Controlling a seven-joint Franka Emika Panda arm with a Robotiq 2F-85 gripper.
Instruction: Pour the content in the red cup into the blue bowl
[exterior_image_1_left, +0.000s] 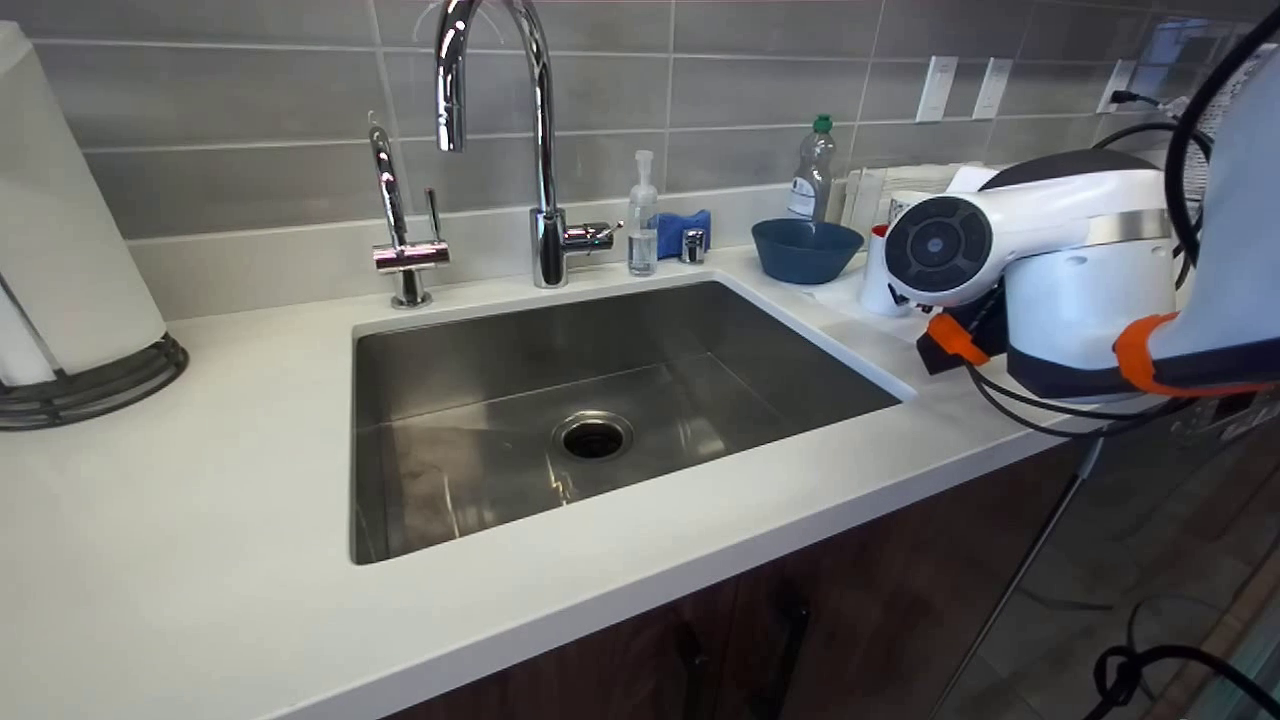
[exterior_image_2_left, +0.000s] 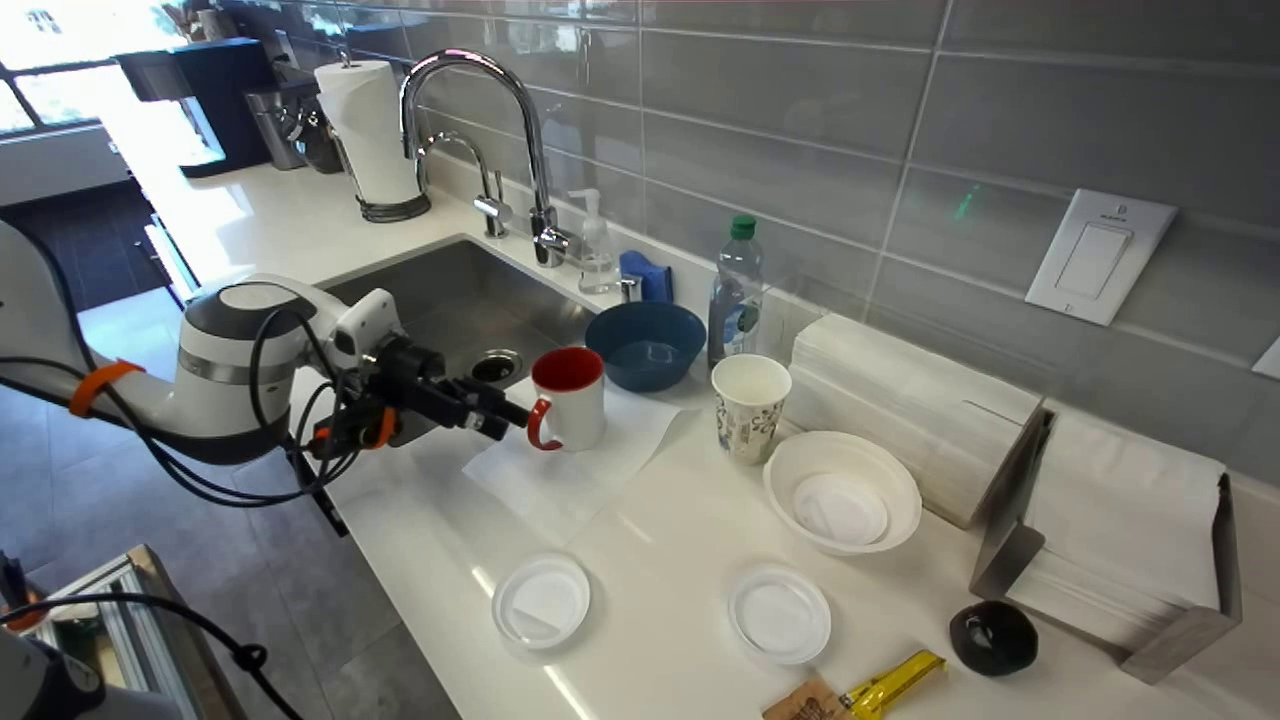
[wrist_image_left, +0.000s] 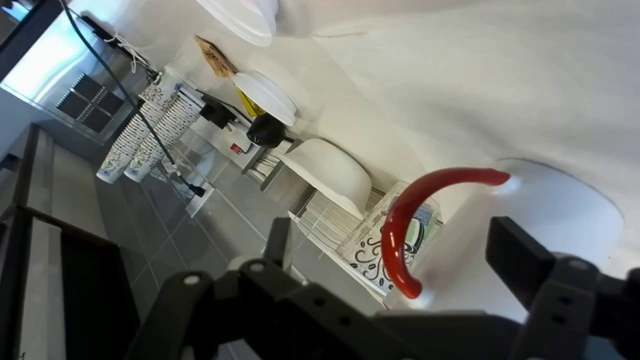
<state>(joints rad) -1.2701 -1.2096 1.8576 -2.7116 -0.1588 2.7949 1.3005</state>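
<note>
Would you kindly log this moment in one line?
black gripper: open | white mug, red loop handle: upright, ungrasped | round dark-blue bowl: beside sink

It was a kitchen: a steel sink (exterior_image_1_left: 480, 430) sat in the white counter (exterior_image_1_left: 250, 480) below a tall faucet (exterior_image_1_left: 545, 160), with a paper-towel roll (exterior_image_1_left: 75, 220) left, a green-capped bottle (exterior_image_1_left: 815, 165) right.

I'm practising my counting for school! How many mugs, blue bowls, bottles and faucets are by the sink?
Red-handled mug: 1
Blue bowl: 1
Bottles: 2 (green-capped bottle, clear pump bottle)
Faucets: 2 (tall gooseneck faucet, short faucet)
Total: 6
</note>
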